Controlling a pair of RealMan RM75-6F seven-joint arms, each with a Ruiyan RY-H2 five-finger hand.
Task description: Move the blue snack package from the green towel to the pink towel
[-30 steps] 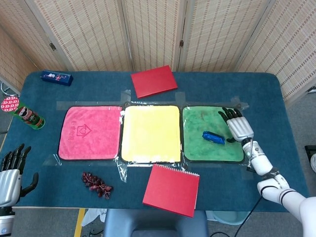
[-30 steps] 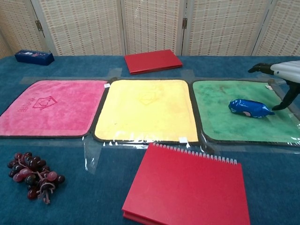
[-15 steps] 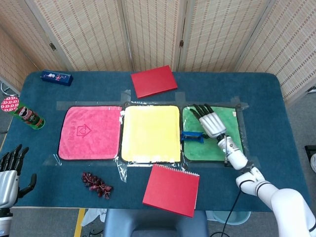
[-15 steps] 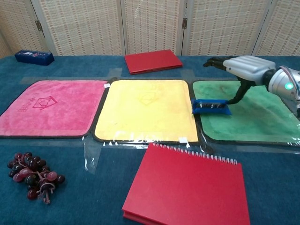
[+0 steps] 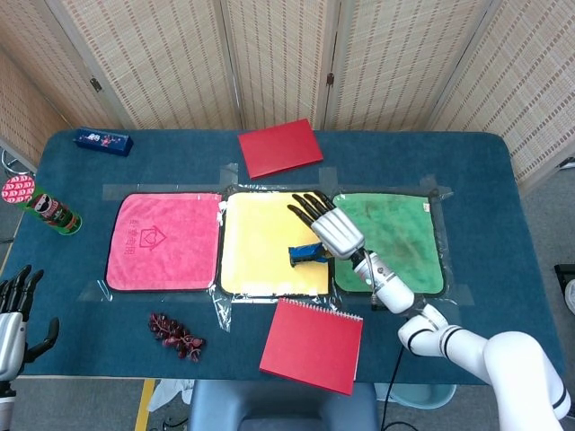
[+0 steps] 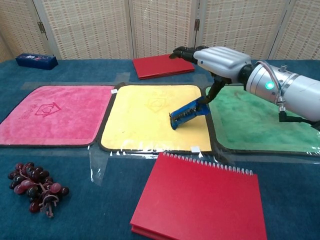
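A dark blue felt-like table (image 5: 503,180) is covered by three square, fluffy towels taped side by side: pink towel (image 5: 163,241) left, yellow towel (image 5: 269,238) middle, green towel (image 5: 395,235) right. Open yellow pile is left between the load and the pink towel. The glossy, crinkled blue snack package (image 6: 189,113) is pinched, tilted, by the right hand (image 6: 212,56) above the yellow towel's right edge. The left hand (image 5: 13,319), spread and holding nothing, is seen at the near-left corner.

Snack package (image 6: 188,113) above middle towel (image 6: 145,120)
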